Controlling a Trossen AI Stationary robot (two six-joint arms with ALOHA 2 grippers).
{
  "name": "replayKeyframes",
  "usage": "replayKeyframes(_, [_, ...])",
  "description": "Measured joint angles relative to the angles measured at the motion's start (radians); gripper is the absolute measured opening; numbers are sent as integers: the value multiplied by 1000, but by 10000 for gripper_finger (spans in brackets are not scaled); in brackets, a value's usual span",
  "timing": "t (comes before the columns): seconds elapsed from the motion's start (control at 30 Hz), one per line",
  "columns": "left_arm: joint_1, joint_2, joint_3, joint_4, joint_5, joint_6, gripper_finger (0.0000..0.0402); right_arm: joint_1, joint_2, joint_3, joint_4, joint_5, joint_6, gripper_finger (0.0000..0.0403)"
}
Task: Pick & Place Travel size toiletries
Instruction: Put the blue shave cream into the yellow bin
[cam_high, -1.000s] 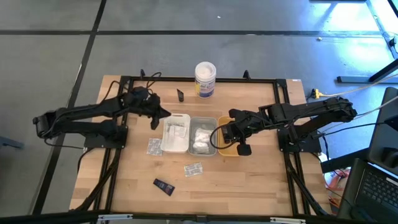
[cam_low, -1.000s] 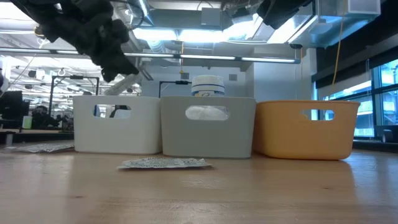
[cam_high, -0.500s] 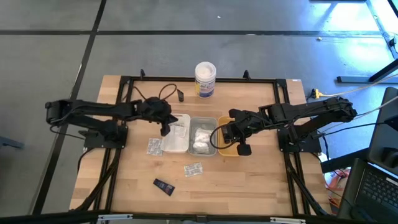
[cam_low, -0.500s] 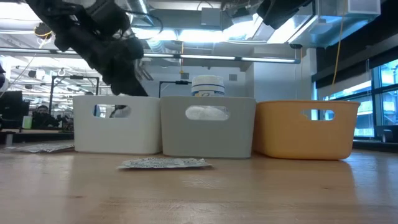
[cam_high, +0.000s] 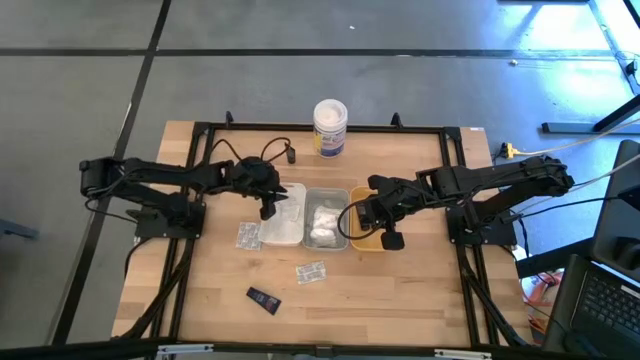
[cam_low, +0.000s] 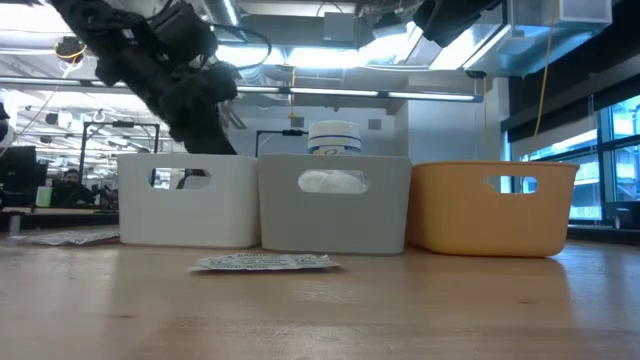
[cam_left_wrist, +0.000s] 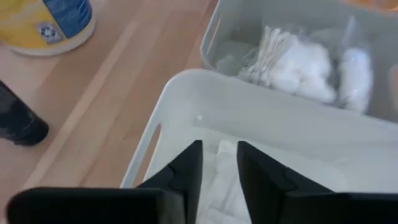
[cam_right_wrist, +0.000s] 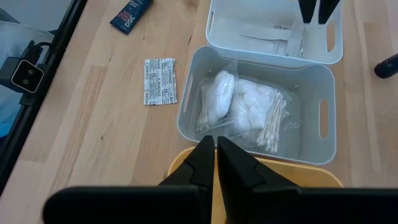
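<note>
My left gripper (cam_high: 268, 206) hovers open above the white tray (cam_high: 283, 243), its fingers a narrow gap apart over the white packed items lying in it. My right gripper (cam_right_wrist: 216, 147) is shut and empty above the orange tray (cam_high: 366, 243), beside the grey tray (cam_right_wrist: 193, 81), which holds white wrapped bundles (cam_right_wrist: 242, 99). Lying flat on the table are two sachets (cam_high: 247, 235) (cam_high: 311, 271) and a black tube (cam_high: 264, 298). Another small black tube (cam_high: 290, 153) stands near the far edge.
The tall white tub with a blue label (cam_high: 330, 125) stands behind the trays at the far edge. The three trays sit side by side mid-table: white, grey (cam_low: 335, 205), orange (cam_low: 490, 205). A black frame runs round the table edge.
My left gripper has moved toward the table's right and near side and come down, from beside the white tray's far left corner to above its inside. The right arm has kept still.
</note>
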Motion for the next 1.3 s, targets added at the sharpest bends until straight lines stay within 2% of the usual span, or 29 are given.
replayKeyframes(0.13, [-4, -36, 70, -96, 66, 15, 119, 0, 0, 0, -1, 0, 0, 22])
replayKeyframes(0.27, [-44, -70, 128, -171, 126, 10, 120, 0, 0, 0, 0, 0, -1, 22])
replayKeyframes(0.47, [-174, -108, 185, -362, 109, 16, 95, 0, 0, 0, -3, 0, 3, 22])
replayKeyframes(0.67, [-354, -133, 187, -457, 29, -96, 69, 0, 0, 0, -3, 0, 3, 22])
replayKeyframes(0.9, [-575, -122, 187, -440, -69, -233, 51, 0, 0, 0, 1, 8, 3, 22])
replayKeyframes(1.03, [-674, -98, 186, -405, -75, -313, 50, 0, 0, 0, 10, 8, 8, 22])
replayKeyframes(1.17, [-771, -58, 186, -353, -81, -342, 51, 0, 0, 0, 9, 8, 29, 22])
replayKeyframes(1.3, [-864, -9, 186, -334, -156, -337, 45, 0, 0, 0, 10, 8, 29, 22])
